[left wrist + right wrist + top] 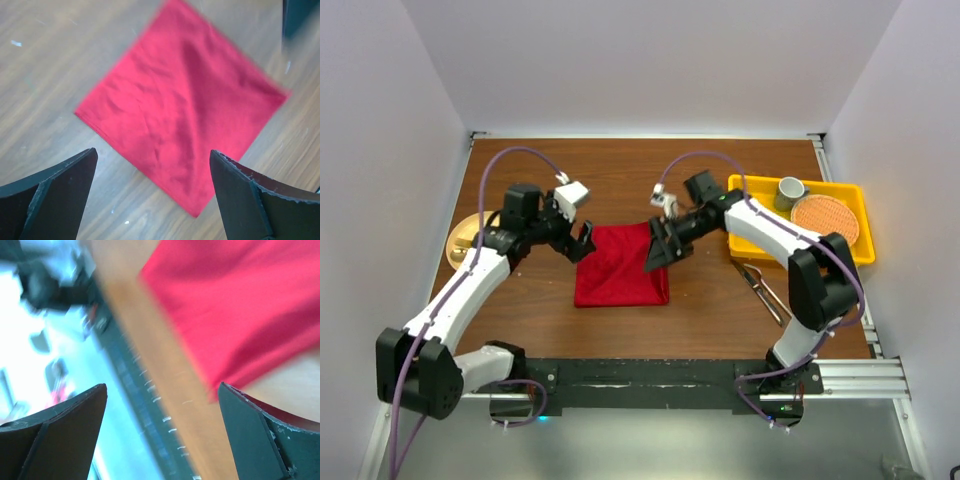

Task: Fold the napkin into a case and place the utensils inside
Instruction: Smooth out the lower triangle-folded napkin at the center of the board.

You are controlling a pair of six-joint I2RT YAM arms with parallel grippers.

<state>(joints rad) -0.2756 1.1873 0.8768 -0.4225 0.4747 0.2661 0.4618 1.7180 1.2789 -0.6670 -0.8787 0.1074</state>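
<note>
The deep-red napkin lies folded into a flat square on the wooden table, between the two arms. It fills the middle of the left wrist view and the upper right of the right wrist view. My left gripper is open and empty, well above the napkin's upper left corner. My right gripper is open and empty, above the napkin's upper right edge. The silver utensils lie on the table to the right, near the right arm.
A yellow tray at the back right holds a grey cup and a round orange woven mat. A round golden plate sits at the left edge behind the left arm. White walls enclose the table.
</note>
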